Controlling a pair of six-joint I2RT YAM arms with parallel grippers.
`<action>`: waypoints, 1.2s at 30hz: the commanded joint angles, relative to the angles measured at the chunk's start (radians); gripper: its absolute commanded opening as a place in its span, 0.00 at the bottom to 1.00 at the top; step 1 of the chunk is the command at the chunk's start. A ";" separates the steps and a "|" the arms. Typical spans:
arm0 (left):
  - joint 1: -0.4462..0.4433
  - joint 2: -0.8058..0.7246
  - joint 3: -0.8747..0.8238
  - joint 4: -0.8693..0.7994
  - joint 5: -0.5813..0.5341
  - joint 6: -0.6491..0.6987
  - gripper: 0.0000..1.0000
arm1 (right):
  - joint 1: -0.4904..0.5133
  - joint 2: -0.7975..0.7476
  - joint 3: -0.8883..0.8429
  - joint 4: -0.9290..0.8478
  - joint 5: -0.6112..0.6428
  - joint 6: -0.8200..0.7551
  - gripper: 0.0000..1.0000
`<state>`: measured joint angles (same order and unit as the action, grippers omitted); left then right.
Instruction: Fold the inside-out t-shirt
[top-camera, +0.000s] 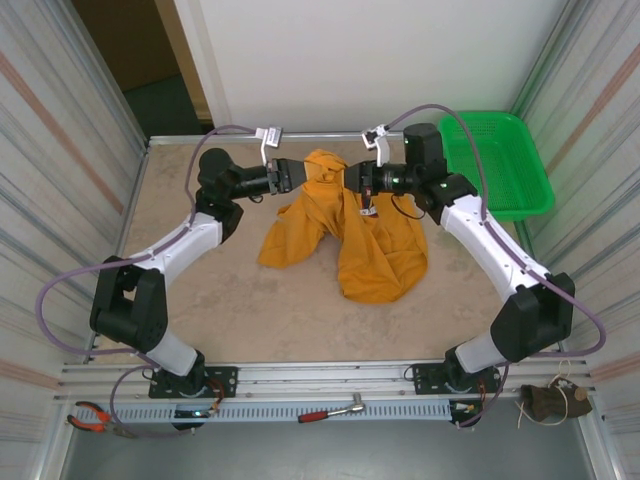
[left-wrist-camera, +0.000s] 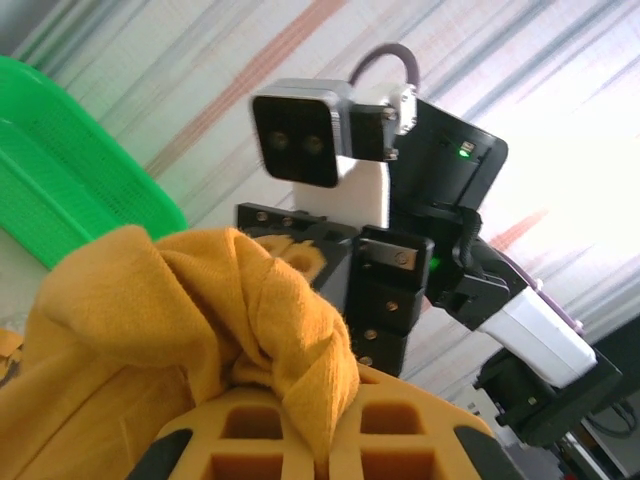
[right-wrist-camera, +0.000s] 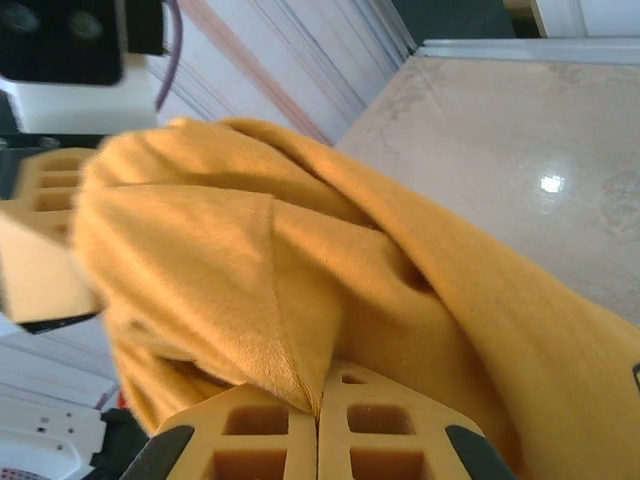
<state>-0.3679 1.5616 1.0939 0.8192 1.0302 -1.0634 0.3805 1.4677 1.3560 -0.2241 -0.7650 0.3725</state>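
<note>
Hanging above the far middle of the table (top-camera: 240, 320), the shirt (top-camera: 352, 238) is pinched in the closed left gripper (top-camera: 292, 176) and right gripper (top-camera: 352, 178). Regrasping is judged underway, and the left gripper must let go next.

My top external camera sits high above and behind the arms, well back, and looks down on the whole table (top-camera: 250, 310). The left wrist camera looks out along the left gripper (left-wrist-camera: 322, 440), whose fingers sit at its lower edge. It is very close to the t-shirt (left-wrist-camera: 150, 330) and faces the right arm's camera (left-wrist-camera: 300, 135), with the green basket (left-wrist-camera: 60, 170) beyond. The right wrist camera looks the opposite way over the right gripper (right-wrist-camera: 318, 425), just as close, toward the left arm's camera (right-wrist-camera: 60, 40) and the table. All three share the bunched cloth between the two wrists.
</note>
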 joint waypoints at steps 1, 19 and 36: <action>0.041 -0.014 0.027 -0.127 -0.100 0.081 0.06 | -0.040 -0.078 -0.044 0.077 -0.128 0.060 0.00; -0.066 -0.277 0.023 -0.662 -0.565 0.422 0.60 | -0.068 -0.157 -0.257 0.435 -0.196 0.311 0.00; -0.244 -0.116 0.230 -0.944 -0.755 0.559 0.65 | -0.056 -0.172 -0.273 0.445 -0.175 0.322 0.00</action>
<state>-0.6090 1.4212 1.2755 -0.0616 0.3031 -0.5446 0.3202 1.3212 1.0897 0.1806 -0.9390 0.6743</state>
